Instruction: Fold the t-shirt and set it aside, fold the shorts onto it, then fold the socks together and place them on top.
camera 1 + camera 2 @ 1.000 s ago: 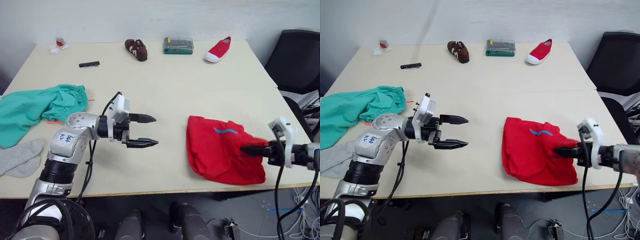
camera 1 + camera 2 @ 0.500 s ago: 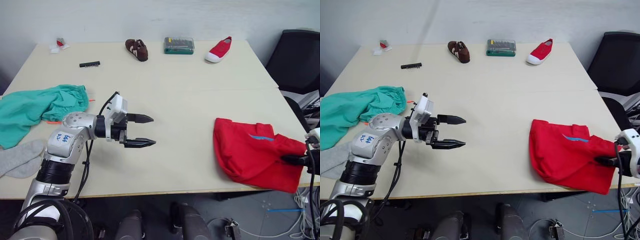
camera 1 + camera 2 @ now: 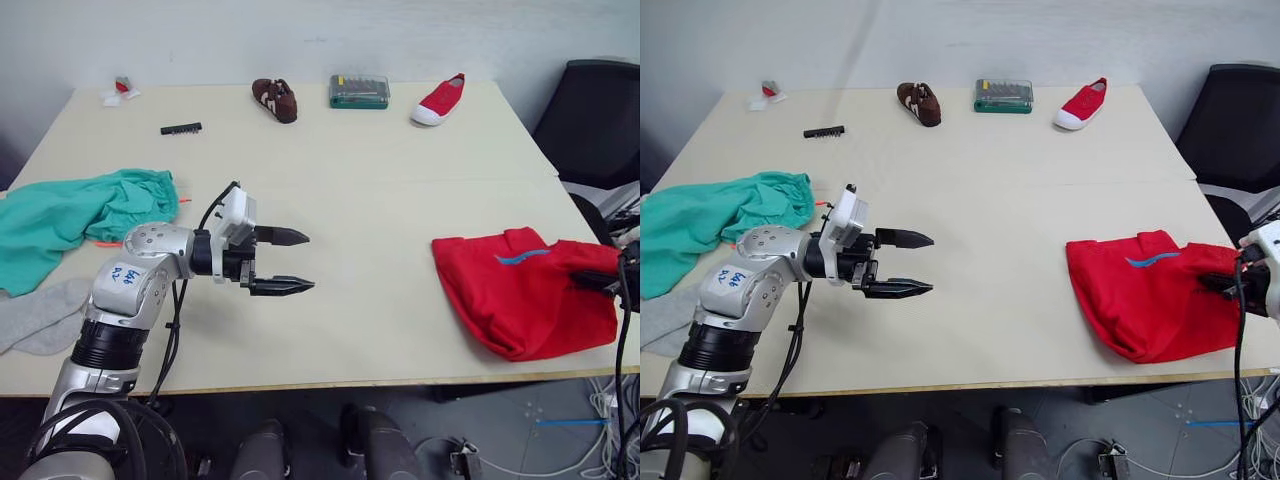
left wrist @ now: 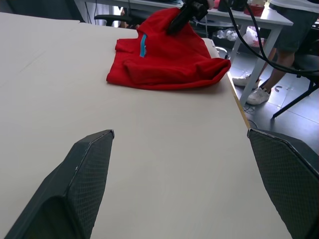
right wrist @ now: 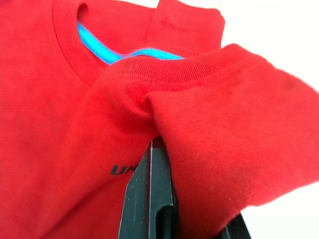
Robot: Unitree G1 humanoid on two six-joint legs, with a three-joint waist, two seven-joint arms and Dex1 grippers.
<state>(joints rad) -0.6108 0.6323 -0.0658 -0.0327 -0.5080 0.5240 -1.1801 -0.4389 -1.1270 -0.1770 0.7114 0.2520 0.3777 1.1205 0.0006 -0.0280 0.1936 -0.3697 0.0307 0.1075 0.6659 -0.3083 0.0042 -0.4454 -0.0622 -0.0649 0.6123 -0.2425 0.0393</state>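
The red t-shirt lies folded in a bundle at the table's right front corner, its blue collar label facing up. My right gripper is shut on the shirt's right edge, where the cloth wraps over its fingers. The teal shorts lie crumpled at the left edge. In front of them, at the left front, lie the grey socks. My left gripper hangs open over the bare middle of the table, with nothing between its fingers.
Along the far edge sit a brown shoe, a green case, a red shoe, a black comb-like strip and some small scraps. A black chair stands to the right of the table.
My right gripper has dragged the red t-shirt from right of centre to the table's right front corner. The left arm has barely moved.
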